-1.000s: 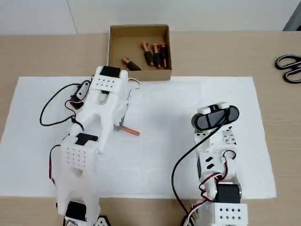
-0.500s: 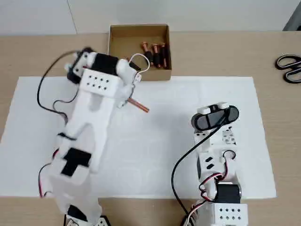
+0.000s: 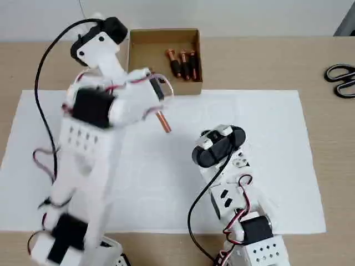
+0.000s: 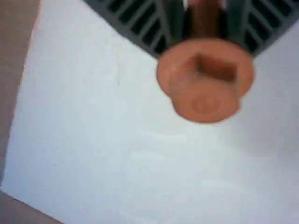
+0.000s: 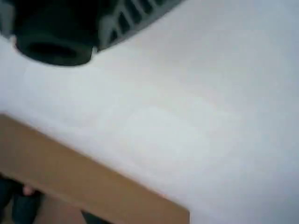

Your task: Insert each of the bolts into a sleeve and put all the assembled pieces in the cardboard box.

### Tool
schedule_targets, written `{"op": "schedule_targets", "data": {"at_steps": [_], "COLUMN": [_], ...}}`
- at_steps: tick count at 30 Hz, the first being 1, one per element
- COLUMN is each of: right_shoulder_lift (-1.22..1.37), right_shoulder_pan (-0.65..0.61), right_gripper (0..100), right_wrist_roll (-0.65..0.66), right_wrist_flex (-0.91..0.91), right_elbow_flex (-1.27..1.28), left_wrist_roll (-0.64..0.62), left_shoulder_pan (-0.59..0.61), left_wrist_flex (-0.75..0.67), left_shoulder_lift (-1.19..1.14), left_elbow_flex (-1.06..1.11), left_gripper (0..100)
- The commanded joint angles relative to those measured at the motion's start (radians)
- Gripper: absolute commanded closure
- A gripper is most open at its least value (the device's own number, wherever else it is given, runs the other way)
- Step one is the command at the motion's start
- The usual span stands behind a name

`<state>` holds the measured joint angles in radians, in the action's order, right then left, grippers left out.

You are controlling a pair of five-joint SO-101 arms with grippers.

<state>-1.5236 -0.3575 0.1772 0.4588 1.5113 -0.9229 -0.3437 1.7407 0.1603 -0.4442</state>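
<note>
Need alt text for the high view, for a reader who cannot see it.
The left arm's tool holds a copper bolt over the white paper sheet, just in front of the cardboard box with assembled pieces inside. The right arm stands at lower right over the sheet, and scissors lie at the table's right edge.

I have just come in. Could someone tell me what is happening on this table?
Bolts and sleeves are being put together here. The left gripper holds a copper bolt above the white sheet, near the cardboard box. The right gripper appears to hold a black sleeve over the sheet, apart from the bolt, so this pair is not yet joined. At least three assembled pieces already lie in the box.
</note>
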Motion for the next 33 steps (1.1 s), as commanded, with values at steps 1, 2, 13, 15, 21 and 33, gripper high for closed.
{"op": "schedule_targets", "data": {"at_steps": [1,2,13,15,21,33], "right_shoulder_lift": [-0.018,-0.018,-0.018,-0.018,-0.019,-0.019], "right_shoulder_pan": [-0.002,-0.002,-0.021,-0.054,-0.094,-0.156], "right_gripper": [99.5,99.5,99.5,99.5,99.5,99.5], "right_wrist_roll": [0.003,0.003,0.018,0.054,0.08,0.072], "right_wrist_flex": [-0.082,-0.101,-0.292,-0.312,-0.395,-0.403], "right_elbow_flex": [-0.015,-0.015,0.081,0.115,0.147,0.14], "left_wrist_roll": [0.021,0.041,0.305,0.362,0.436,0.503], "left_shoulder_pan": [-0.049,-0.052,-0.049,-0.049,0.029,-0.014], "left_wrist_flex": [0.011,0.0,-0.715,-0.914,-1.428,-1.637], "left_shoulder_lift": [0.206,0.249,0.769,0.872,1.112,1.128], "left_elbow_flex": [0.105,0.147,0.82,0.998,1.414,1.557], "left_gripper": [99,99,99,99,99,99]}}
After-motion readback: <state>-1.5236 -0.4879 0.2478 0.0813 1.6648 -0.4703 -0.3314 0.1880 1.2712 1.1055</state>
